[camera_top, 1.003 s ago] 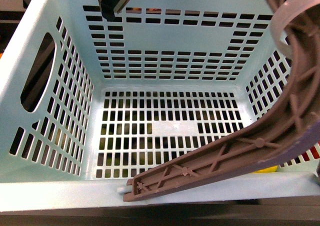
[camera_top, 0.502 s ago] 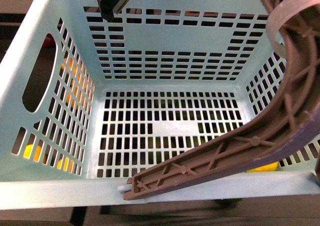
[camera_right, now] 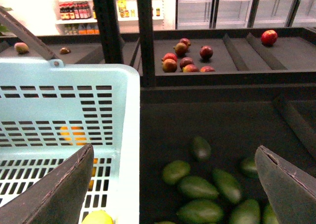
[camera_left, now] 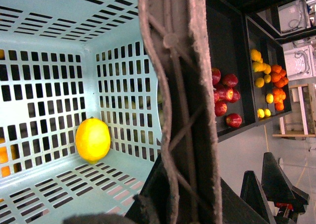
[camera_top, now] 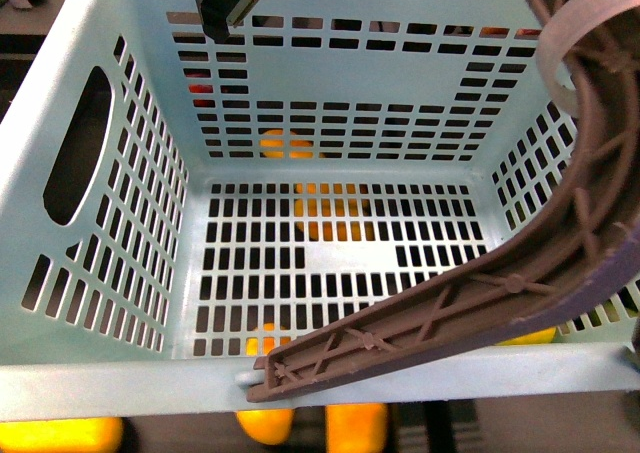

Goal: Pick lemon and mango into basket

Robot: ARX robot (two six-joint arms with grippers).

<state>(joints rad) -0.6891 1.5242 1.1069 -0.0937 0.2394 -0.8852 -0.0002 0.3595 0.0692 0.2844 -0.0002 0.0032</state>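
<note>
Basket (camera_top: 100, 383) shifted; yellow fruit (camera_top: 355, 428) now visible beneath floor slots.

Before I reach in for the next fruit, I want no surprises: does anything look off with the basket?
Nothing spilled or broken. Only oddity: the brown handle sweeps across the basket's near-right corner in the front view, hiding nearly all of the lemon lying there.

A grocery shop: a shopping basket (camera_right: 64, 80), dark produce trays (camera_right: 237, 120) of red fruit (camera_right: 186, 62) and green fruit (camera_right: 200, 187), glass-door fridges (camera_right: 217, 6), shelved bottles (camera_right: 74, 10).
</note>
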